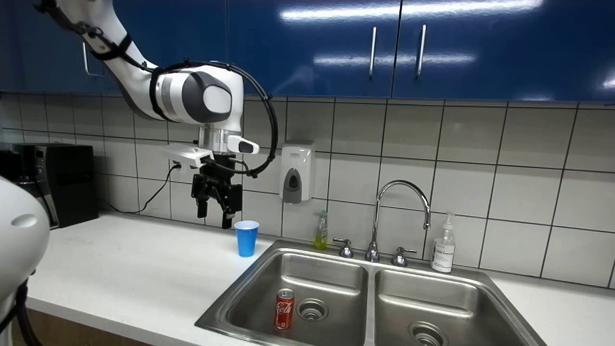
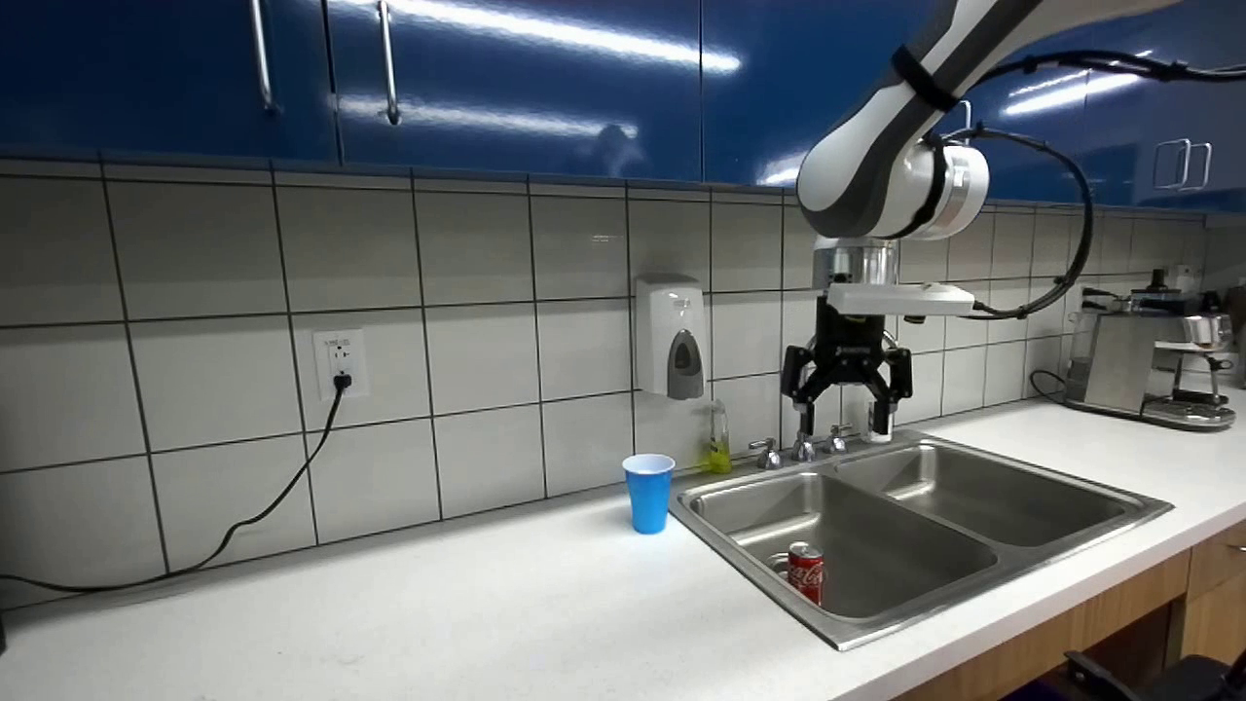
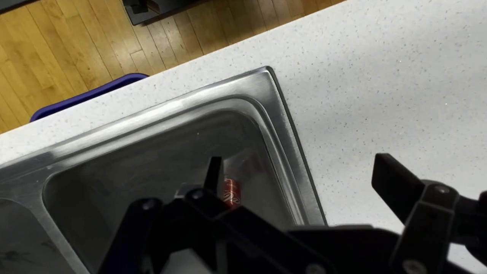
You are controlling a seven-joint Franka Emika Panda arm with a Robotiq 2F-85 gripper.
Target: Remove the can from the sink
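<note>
The red can stands upright on the floor of a bowl of the steel sink, beside the drain. In an exterior view the can shows partly behind the near rim of the sink. My gripper is open and empty, raised well above counter height and apart from the can; it also shows open in an exterior view. In the wrist view its fingers straddle the sink's side rim, and the left finger partly hides the can.
A blue cup stands on the counter by the sink's back corner. Behind the sink are the curved faucet, a yellow-green bottle and a pump bottle. A wall dispenser hangs above. Blue cabinets overhang the counter.
</note>
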